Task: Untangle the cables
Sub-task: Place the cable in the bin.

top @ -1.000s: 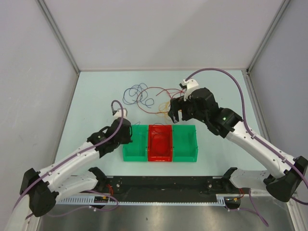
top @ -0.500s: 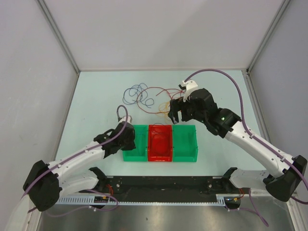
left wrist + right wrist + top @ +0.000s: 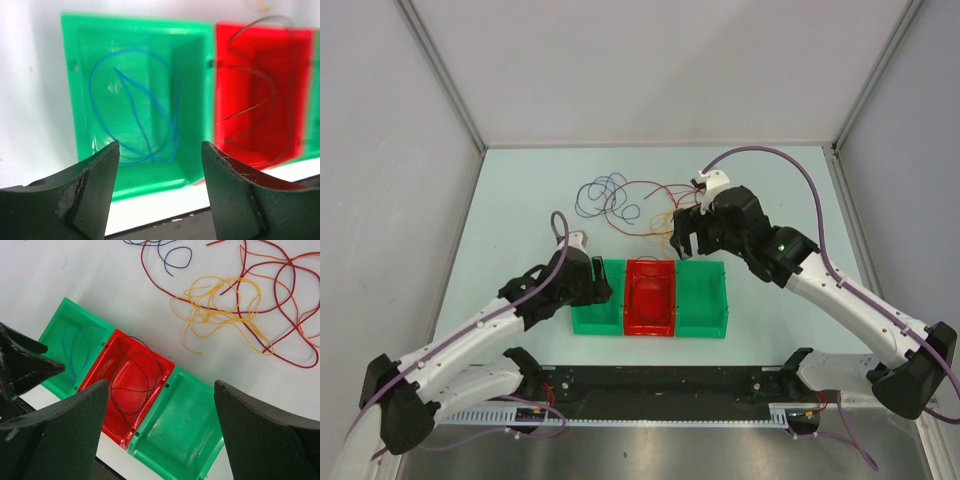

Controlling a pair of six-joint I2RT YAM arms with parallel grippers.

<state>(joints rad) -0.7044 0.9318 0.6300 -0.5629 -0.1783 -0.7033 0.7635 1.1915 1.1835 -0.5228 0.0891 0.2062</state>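
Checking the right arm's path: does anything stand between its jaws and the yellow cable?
Nothing visible does. The yellow cable lies bare on the table beyond the open right jaws; only red cable strands cross one edge of it.

From above, the right gripper (image 3: pixel 685 244) covers part of the yellow cable (image 3: pixel 661 221), and what lies in the red bin (image 3: pixel 631 310) is too thin to trace. The right wrist view cuts off the red cables (image 3: pixel 238 292) at top and right (the blue ones (image 3: pixel 190 254) at top).
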